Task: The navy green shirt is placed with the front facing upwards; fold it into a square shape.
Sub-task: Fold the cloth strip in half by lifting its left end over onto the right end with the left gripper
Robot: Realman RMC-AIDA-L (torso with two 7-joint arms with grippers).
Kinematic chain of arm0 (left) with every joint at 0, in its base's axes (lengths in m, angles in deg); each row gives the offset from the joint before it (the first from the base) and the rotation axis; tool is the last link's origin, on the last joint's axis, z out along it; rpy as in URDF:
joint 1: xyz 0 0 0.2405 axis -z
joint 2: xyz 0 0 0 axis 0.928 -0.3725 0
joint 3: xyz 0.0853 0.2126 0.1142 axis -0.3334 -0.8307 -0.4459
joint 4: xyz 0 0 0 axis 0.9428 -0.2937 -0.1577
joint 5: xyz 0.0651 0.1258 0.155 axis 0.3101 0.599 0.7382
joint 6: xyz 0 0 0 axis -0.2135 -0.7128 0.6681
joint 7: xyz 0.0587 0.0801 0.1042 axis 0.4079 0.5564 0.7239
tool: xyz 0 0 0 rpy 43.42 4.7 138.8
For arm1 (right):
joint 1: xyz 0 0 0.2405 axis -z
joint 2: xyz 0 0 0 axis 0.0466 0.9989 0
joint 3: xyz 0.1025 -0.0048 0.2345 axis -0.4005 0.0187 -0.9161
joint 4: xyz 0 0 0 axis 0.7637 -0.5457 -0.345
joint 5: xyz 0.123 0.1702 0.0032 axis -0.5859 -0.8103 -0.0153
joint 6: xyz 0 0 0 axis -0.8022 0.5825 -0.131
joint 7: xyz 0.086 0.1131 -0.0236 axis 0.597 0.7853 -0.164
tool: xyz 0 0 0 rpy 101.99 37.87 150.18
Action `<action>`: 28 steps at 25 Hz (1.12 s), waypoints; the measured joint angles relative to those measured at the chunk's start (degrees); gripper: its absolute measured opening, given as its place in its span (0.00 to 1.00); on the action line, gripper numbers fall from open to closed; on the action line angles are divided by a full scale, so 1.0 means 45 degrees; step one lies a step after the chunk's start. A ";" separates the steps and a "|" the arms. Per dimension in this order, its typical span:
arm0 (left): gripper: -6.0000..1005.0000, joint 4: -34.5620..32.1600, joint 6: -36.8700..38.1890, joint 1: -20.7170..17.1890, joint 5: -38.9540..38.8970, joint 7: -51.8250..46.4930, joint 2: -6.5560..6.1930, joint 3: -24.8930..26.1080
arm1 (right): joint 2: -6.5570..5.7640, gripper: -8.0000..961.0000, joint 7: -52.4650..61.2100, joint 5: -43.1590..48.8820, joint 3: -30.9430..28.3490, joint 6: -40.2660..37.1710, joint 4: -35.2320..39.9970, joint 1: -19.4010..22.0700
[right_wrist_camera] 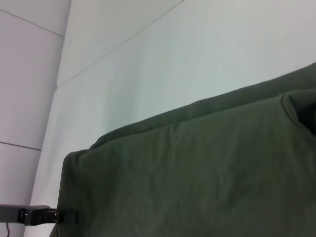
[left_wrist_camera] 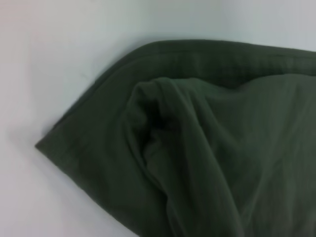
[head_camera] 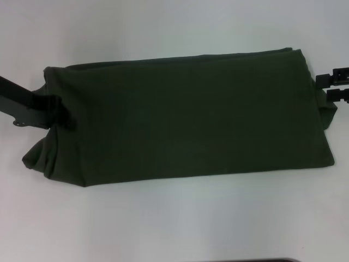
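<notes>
Lying across the desk (head_camera: 174, 229) as a long folded band, the shirt (head_camera: 180, 114) is flanked by left gripper (head_camera: 61, 112) and right gripper (head_camera: 334, 87), seemingly for a crosswise fold; right gripper is open, left gripper's finger state cannot be told.

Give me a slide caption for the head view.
Both grippers, left gripper and right gripper, at opposite ends of the folded navy green shirt.

I seem to be in a lab or test room: a bare white table (head_camera: 174, 229) fills my whole head view, and at ten o'clock in my right wrist view stands a plain white panelled wall (right_wrist_camera: 29, 74).
</notes>
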 joint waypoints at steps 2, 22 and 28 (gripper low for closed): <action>0.23 -0.0005 0.0099 0.0000 -0.0014 0.0109 -0.0021 0.0048 | -0.0001 0.83 0.0000 0.0000 0.0000 0.0002 0.0000 -0.0012; 0.06 -0.0995 0.3457 -0.0122 -0.2975 0.1155 -0.0882 0.1480 | 0.0000 0.83 -0.0001 0.0000 -0.0029 0.0041 0.0000 0.0034; 0.06 -0.0839 0.3308 -0.0208 -0.2938 0.1142 -0.0884 0.1341 | -0.0001 0.83 0.0000 0.0000 -0.0001 0.0032 0.0000 -0.0003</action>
